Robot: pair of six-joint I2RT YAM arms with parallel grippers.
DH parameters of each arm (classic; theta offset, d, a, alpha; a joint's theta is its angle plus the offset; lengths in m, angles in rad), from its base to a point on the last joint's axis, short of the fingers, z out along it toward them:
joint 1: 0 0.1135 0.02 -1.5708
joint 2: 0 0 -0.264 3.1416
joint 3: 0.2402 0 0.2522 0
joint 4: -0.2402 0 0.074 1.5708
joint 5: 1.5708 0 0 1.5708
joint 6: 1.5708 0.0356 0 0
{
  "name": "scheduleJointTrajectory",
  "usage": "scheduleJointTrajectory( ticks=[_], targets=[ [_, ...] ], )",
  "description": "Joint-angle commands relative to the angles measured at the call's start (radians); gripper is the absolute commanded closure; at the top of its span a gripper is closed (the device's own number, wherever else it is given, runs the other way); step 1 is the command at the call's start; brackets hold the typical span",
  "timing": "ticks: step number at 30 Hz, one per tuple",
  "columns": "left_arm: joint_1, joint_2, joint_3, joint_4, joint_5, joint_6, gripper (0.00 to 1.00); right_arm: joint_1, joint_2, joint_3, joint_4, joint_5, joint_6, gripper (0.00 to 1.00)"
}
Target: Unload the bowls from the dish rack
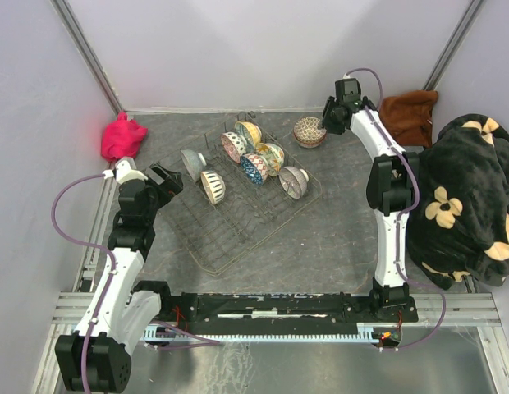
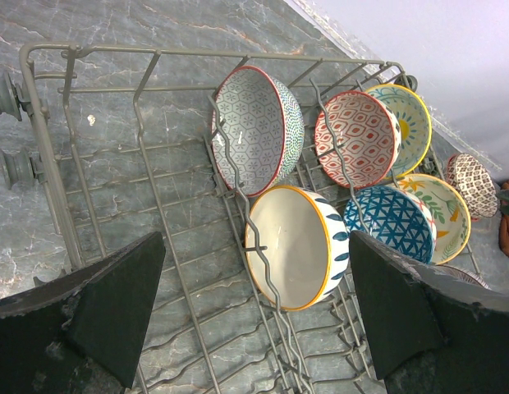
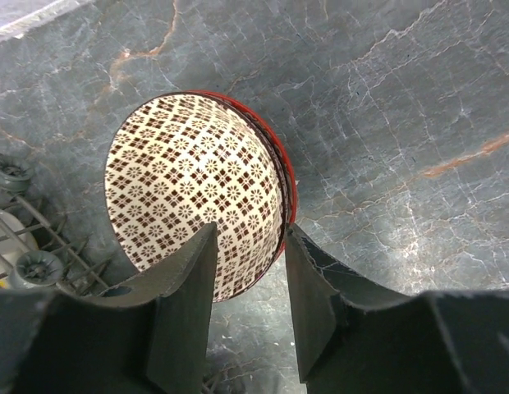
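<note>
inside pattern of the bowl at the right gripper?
The bowl is white inside with a grid of small dark brown flowers. Best in right wrist view.

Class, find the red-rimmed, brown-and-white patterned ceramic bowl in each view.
Top external: the red-rimmed patterned ceramic bowl, upper centre-right, just right of the dark wire dish rack.
Left wrist: small, at the far right edge.
Right wrist: large, filling the centre.
Shared landmark: the dish rack, only a corner lower left at the right wrist.

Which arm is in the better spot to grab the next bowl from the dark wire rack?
Probably left. The left gripper is open, facing the cream, yellow-rimmed bowl in the dark wire dish rack. The right gripper is off beside the rack, straddling the rim of a brown-patterned, red-edged bowl.
</note>
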Motion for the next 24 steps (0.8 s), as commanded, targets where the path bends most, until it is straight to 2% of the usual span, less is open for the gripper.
scheduleJointTrajectory(
  ticks=[1,5,11,18,21,24],
  targets=[
    [0.000,-0.007,0.002,0.056,-0.010,-0.031,0.01,-0.004,-0.091,0.004,0.026,0.021,-0.016,0.53],
    [0.000,-0.008,0.001,0.056,-0.011,-0.032,0.01,-0.003,-0.128,-0.033,0.028,0.040,-0.022,0.53],
    [0.000,-0.009,0.000,0.056,-0.012,-0.034,0.01,0.054,-0.311,-0.236,0.102,0.080,-0.113,0.49],
    [-0.002,-0.015,-0.003,0.055,-0.017,-0.036,0.01,0.282,-0.607,-0.538,0.205,0.281,-0.292,0.44],
    [-0.002,-0.021,-0.004,0.051,-0.020,-0.034,0.01,0.380,-0.682,-0.642,0.235,0.326,-0.321,0.44],
    [-0.002,-0.030,-0.003,0.046,-0.020,-0.034,0.01,0.480,-0.706,-0.694,0.221,0.444,-0.359,0.44]
  ],
)
